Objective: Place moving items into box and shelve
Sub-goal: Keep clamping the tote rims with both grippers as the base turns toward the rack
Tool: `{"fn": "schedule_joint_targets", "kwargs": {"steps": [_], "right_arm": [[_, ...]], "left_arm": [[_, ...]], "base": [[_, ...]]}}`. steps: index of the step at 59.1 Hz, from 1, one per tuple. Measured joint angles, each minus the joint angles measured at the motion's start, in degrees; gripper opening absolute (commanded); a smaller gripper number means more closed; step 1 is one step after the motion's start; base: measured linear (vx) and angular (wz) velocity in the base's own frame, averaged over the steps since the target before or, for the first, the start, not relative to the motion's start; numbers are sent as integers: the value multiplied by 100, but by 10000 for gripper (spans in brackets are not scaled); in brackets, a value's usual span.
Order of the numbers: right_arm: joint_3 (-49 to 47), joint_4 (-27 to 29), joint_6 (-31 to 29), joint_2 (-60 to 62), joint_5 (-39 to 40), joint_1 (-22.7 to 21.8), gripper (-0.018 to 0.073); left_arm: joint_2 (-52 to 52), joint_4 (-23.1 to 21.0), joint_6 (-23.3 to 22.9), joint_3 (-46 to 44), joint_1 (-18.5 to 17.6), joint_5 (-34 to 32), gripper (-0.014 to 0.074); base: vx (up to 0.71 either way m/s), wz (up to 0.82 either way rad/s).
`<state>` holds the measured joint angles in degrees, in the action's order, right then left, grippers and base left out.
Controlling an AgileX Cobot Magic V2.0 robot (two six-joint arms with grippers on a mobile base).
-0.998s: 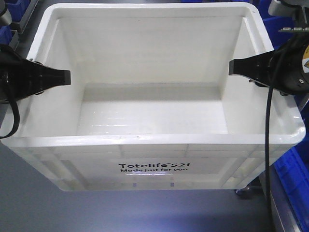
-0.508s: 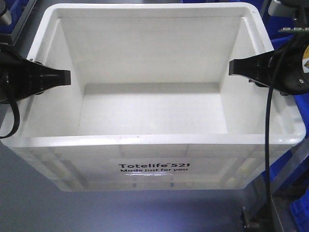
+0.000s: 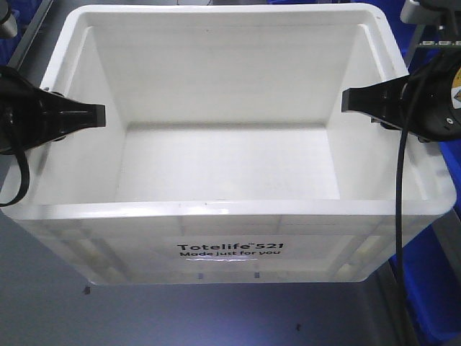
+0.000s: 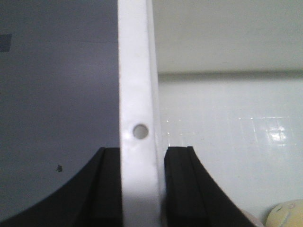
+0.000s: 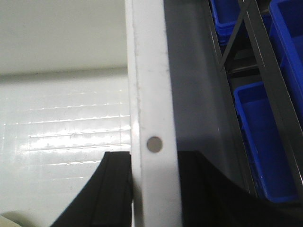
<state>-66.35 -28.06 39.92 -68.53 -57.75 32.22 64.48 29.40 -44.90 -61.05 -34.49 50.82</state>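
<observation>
Left hand is clamped on the left side wall of the box, one finger outside and one inside just under the rim hole. Right hand is clamped the same way on the right wall. In the wrist views both hands pinch only the thin rim, with no support under the box visible. I read it as carried over the grey floor, no surface below. The box sits opening-up and roughly level, long axis left-right between the hands, printed face on the near side. A pale yellow item lies loose on the box floor near the left hand; can't tell where the second one is. Risks: with two pinch points on one line, the box can pitch near or far about that line, and the round item would then roll and shift the load. If hand spacing drifts, the walls flex and a grip slips. The near-right corner is close to the blue bins, so a clip there is likely on the way to the shelf.
</observation>
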Motion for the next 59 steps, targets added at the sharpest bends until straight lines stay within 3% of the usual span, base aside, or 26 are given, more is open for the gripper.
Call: {"fn": "schedule_joint_targets", "kwargs": {"steps": [59], "right_arm": [[0,0,0,0,0,0,-11]], "left_arm": [[0,0,0,0,0,0,109]], "base": [[32,8]]}}
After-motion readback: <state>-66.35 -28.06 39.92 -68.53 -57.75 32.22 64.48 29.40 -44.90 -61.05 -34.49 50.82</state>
